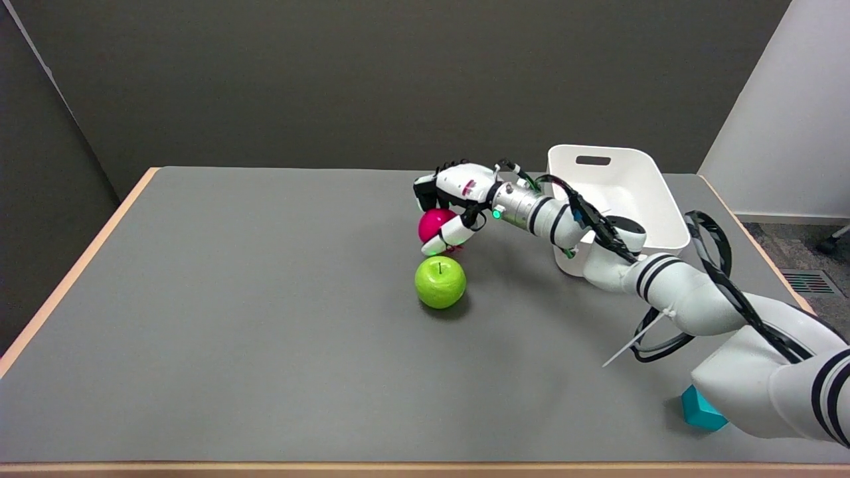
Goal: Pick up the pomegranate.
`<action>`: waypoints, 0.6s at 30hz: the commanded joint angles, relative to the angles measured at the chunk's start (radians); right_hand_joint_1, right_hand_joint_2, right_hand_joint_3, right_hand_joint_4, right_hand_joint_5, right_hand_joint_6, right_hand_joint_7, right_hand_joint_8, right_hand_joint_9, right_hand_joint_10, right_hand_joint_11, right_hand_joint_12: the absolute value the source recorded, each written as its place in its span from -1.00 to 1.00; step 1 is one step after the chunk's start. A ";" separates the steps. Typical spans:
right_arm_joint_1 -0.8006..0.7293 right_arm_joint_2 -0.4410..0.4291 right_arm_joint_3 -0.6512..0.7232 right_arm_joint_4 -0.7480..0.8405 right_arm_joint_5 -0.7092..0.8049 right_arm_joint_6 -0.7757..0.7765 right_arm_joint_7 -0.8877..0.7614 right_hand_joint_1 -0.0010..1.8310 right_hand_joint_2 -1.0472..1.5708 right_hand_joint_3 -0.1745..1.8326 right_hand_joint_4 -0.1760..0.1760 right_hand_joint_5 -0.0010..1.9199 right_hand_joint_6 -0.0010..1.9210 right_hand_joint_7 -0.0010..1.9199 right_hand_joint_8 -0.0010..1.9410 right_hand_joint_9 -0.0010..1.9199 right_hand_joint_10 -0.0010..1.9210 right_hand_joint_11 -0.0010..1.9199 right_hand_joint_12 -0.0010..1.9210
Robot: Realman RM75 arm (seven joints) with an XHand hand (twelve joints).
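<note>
**One hand on the pomegranate**

One fruit sits under my right hand: the pomegranate, magenta-pink and round, near the middle of the grey table. My palm arches over its top and far side, and my thumb curls in against its near right flank, so my fingers are closed around it. Whether it rests on the table or has cleared the surface, I cannot tell; a small shadow lies just beneath it.

Just in front of the pomegranate, toward the near edge, stands a green apple, upright with its stem pointing up. It lies close to my thumb tip, with a narrow gap between the two.

My forearm runs back to the lower right, wrapped in black cables, passing in front of a white bin that stands at the table's far right. A green light glows at my wrist.

Near the table's front right corner, partly hidden beneath my upper arm, lies a teal block.
</note>
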 commanded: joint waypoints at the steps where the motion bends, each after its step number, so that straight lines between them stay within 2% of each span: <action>1: -0.085 0.028 0.185 0.192 0.003 0.077 -0.050 0.27 0.67 -0.54 -0.40 -0.40 0.65 -0.12 0.38 -0.17 0.40 -0.35 0.71; 9: -0.131 0.049 0.250 0.324 0.023 0.102 -0.060 0.27 0.64 -0.49 -0.39 -0.38 0.62 -0.11 0.40 -0.12 0.44 -0.31 0.71; 14: -0.169 0.075 0.317 0.423 0.133 0.140 -0.078 0.27 0.63 -0.46 -0.36 -0.37 0.62 -0.11 0.40 -0.11 0.45 -0.30 0.73; 18: -0.213 0.116 0.368 0.526 0.250 0.161 -0.158 0.27 0.62 -0.45 -0.36 -0.36 0.62 -0.10 0.40 -0.11 0.46 -0.29 0.75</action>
